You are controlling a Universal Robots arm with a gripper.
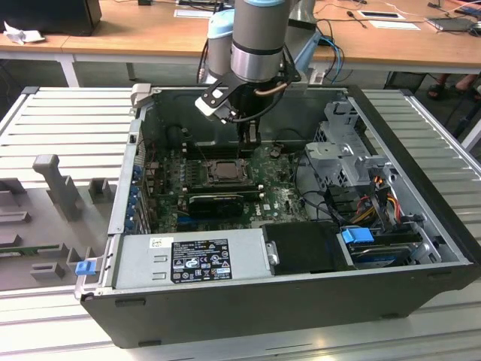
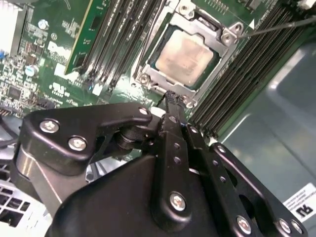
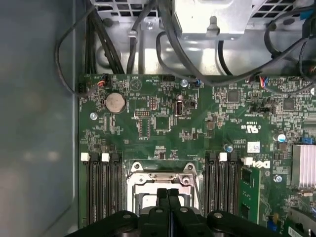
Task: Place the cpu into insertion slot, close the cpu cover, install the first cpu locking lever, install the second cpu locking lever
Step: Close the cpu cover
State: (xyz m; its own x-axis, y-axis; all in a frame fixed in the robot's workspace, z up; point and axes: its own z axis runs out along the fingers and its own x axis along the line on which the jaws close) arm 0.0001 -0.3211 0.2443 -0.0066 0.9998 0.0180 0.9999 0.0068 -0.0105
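The cpu [image 2: 185,54], a dull silver square, lies in the insertion slot [image 2: 148,61] on the green motherboard. The cpu cover [image 2: 205,27], a silver frame plate, lies flat around it. A thin metal locking lever [image 2: 276,27] runs out from one corner of the slot. My gripper [image 2: 170,96] is shut, its black fingertips pressed together with nothing between them, right at the edge of the slot frame. In the first wrist view the shut gripper [image 3: 168,193] stands over the slot [image 3: 148,180]. In the exterior view the gripper [image 1: 249,140] hangs just behind the slot [image 1: 223,171], inside the open computer case.
Black memory slots [image 2: 247,69] flank the socket on both sides. A grey power supply [image 1: 195,257] and a black box [image 1: 304,247] line the case's near side. Drive cages and cables [image 1: 353,173] fill the exterior view's right. Black cables [image 3: 163,44] run past the board's far edge.
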